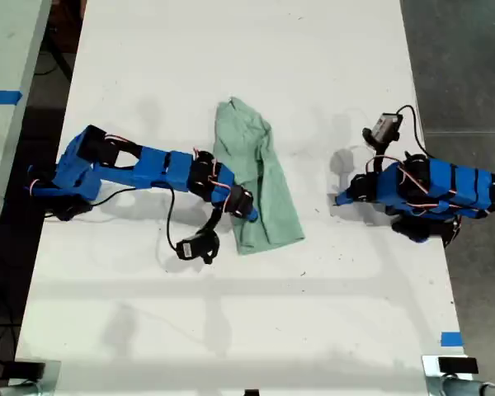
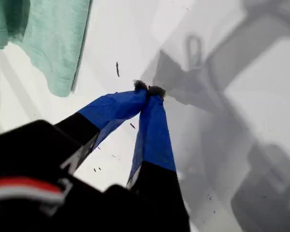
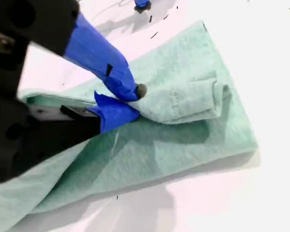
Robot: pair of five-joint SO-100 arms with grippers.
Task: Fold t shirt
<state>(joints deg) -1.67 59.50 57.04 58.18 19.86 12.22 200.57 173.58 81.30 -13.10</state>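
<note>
The t shirt [image 1: 260, 177] is a pale mint-green garment lying in a long folded strip on the white table [image 1: 231, 330], near the middle of the exterior view. My second gripper [image 1: 249, 211] reaches in from the exterior view's left and rests on the shirt's lower part. In the second wrist view, my second gripper [image 3: 133, 101] is shut on a raised fold of the t shirt [image 3: 183, 125]. My first gripper [image 1: 340, 199] lies at the exterior view's right, apart from the shirt. It is shut with nothing in it [image 2: 149, 89], its tips on bare table; the t shirt [image 2: 48, 34] shows beyond.
A small black camera on cables [image 1: 196, 247] hangs beside the second arm, and another [image 1: 385, 128] sits above the first arm. Blue tape [image 1: 451, 338] marks the table edge at the exterior view's lower right. A second table [image 1: 8, 82] stands at that view's left.
</note>
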